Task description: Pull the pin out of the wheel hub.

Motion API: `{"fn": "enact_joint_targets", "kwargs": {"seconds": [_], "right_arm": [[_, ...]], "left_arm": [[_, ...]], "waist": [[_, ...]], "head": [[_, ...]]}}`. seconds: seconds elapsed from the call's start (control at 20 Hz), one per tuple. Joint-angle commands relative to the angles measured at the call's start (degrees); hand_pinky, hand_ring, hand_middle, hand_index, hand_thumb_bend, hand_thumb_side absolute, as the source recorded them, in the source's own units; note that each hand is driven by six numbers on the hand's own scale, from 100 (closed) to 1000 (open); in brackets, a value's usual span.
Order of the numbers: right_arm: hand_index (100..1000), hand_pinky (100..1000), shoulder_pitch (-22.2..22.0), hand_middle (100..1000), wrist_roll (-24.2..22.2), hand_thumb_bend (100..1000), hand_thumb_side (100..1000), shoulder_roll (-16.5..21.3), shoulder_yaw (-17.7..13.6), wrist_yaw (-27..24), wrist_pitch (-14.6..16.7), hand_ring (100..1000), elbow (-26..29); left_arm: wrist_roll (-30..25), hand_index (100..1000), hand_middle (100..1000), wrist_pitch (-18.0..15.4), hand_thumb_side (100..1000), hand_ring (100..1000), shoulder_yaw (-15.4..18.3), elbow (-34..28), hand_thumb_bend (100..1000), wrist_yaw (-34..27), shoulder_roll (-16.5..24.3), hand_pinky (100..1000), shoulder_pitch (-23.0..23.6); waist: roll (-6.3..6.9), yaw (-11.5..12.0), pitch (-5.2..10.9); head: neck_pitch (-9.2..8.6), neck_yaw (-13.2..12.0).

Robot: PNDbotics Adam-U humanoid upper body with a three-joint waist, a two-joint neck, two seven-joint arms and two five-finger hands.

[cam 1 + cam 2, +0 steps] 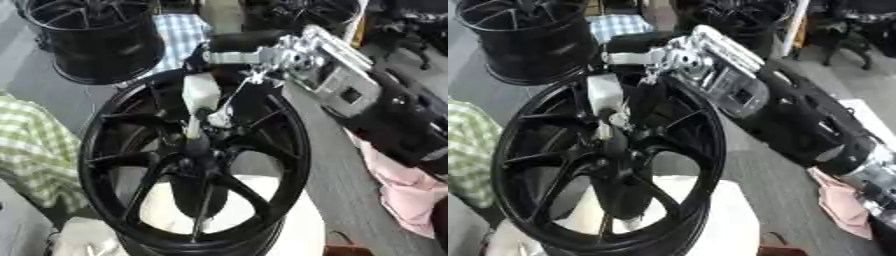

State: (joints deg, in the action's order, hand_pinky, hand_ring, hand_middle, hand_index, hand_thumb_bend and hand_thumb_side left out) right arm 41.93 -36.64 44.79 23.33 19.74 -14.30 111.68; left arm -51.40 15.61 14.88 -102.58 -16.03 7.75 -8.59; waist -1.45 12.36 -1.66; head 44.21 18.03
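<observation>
Black spoked wheel (194, 160) lying face up on a white stand (289, 220), filling the middle of both views. At its hub (194, 150), a pale pin (193, 127) standing upright, lower end at the hub's centre hole; whether fully seated or partly out cannot be told. Right hand (203, 92) reaching in from the upper right on a silver and black arm (737, 90), pale fingers (604, 95) pointing sideways and closed around the pin's top, pinching it just above the hub. Second black wheel (96, 40) standing at upper left, well apart. Green checked cloth (31, 145) at left, blue checked cloth (179, 30) behind the wheel, pink cloth (402, 190) at right beside the arm.
</observation>
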Motion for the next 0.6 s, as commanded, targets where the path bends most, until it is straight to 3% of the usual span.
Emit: {"fn": "enact_joint_targets", "kwargs": {"seconds": [0.05, 0.15, 0.35, 0.45, 0.6], "right_arm": [[529, 759, -1.6, 346, 2.4, 100, 229, 5.8, -5.1, -3.0, 1.2, 603, 2.7], [530, 751, -4.3, 345, 4.1, 100, 225, 8.6, -7.9, -4.7, 1.5, 597, 2.9], [550, 740, -10.0, 355, 7.6, 121, 236, 14.0, -13.5, -7.4, -1.1, 594, 2.7], [556, 733, -12.6, 361, 9.3, 126, 240, 13.3, -16.2, -6.6, -2.7, 589, 1.2], [678, 730, -16.5, 486, 11.7, 209, 296, 9.9, -20.1, -4.8, -5.1, 625, -2.4]], "left_arm": [[-0.6, 767, 580, -0.2, 893, 375, 1.1, -0.5, 100, 0.5, 1.6, 526, 0.0], [-0.6, 767, 580, -0.6, 895, 363, 2.1, -0.4, 100, 0.9, 2.0, 526, 0.5], [-0.6, 766, 580, -2.0, 900, 345, 4.8, -0.1, 100, 2.1, 2.6, 526, 1.7], [-0.6, 766, 580, -2.8, 901, 338, 6.2, 0.0, 100, 2.7, 2.8, 526, 2.1], [-0.6, 767, 580, -4.3, 902, 323, 8.6, 0.4, 100, 3.5, 2.9, 526, 2.4]], "waist": [[0.03, -0.8, 0.78], [-0.26, -2.4, 0.80], [-0.61, -6.8, 0.42], [-0.81, -9.0, -0.09], [-0.46, -12.4, -1.26]], "head": [[-0.09, -1.5], [-0.09, -3.0], [-0.09, -6.7], [-0.09, -8.9], [-1.01, -12.1]]}}
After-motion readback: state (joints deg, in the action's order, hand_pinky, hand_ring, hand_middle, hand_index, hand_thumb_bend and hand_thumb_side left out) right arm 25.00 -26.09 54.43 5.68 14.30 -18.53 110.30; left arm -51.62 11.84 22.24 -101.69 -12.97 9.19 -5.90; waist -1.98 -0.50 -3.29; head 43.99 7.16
